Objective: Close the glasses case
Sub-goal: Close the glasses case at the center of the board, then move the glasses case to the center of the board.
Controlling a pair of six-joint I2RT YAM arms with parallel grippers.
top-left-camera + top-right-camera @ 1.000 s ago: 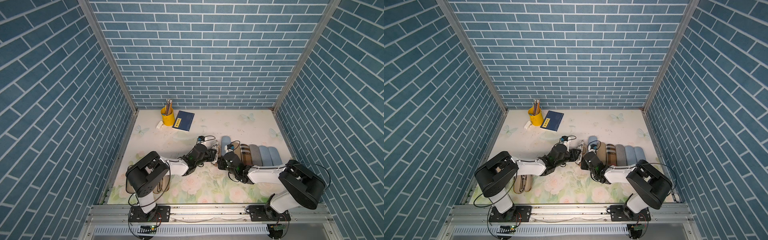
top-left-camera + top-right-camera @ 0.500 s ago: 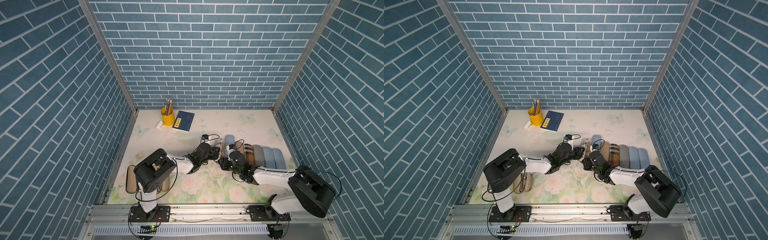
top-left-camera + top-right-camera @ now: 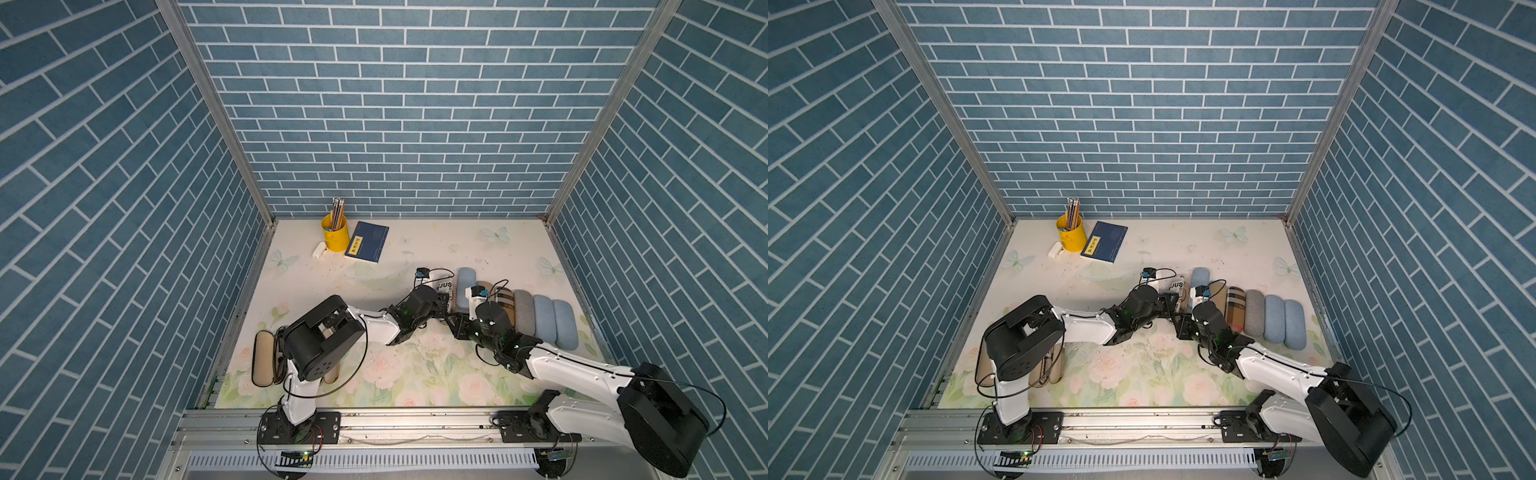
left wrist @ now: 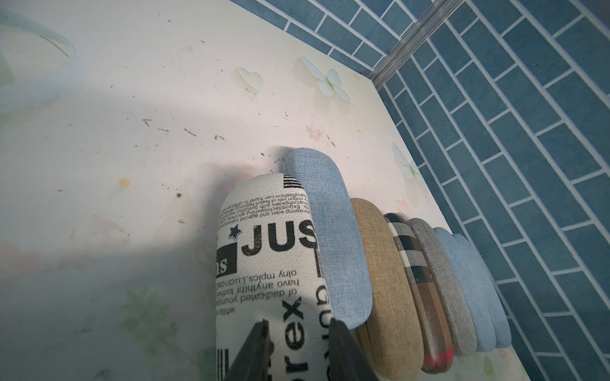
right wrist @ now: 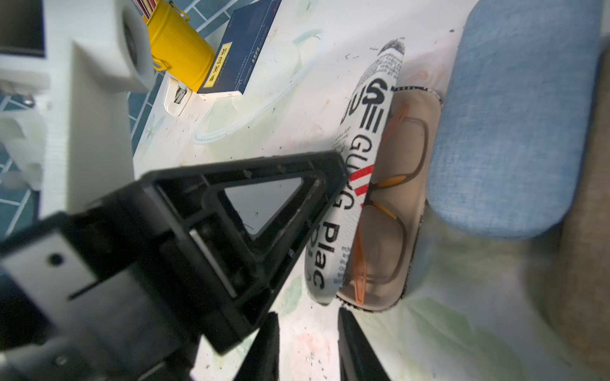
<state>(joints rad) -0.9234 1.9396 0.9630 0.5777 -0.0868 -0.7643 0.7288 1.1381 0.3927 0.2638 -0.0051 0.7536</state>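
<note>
Evidently mid-close: the case (image 5: 412, 158), at the left end of the row of cases (image 3: 544, 320), has its lid (image 5: 366, 132) half raised over the glasses (image 5: 386, 211). The left gripper (image 4: 297, 325) bears on the lid, jaws narrowly apart; I cannot tell if it pinches. The right gripper (image 5: 306, 313) hovers by the near end, slightly open and empty. Next, the lid wants pushing rightward and down. Both top views hide the case's near half under the grippers.

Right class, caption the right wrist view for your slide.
Left gripper against the lid of the open newsprint glasses case, glasses inside.
</note>
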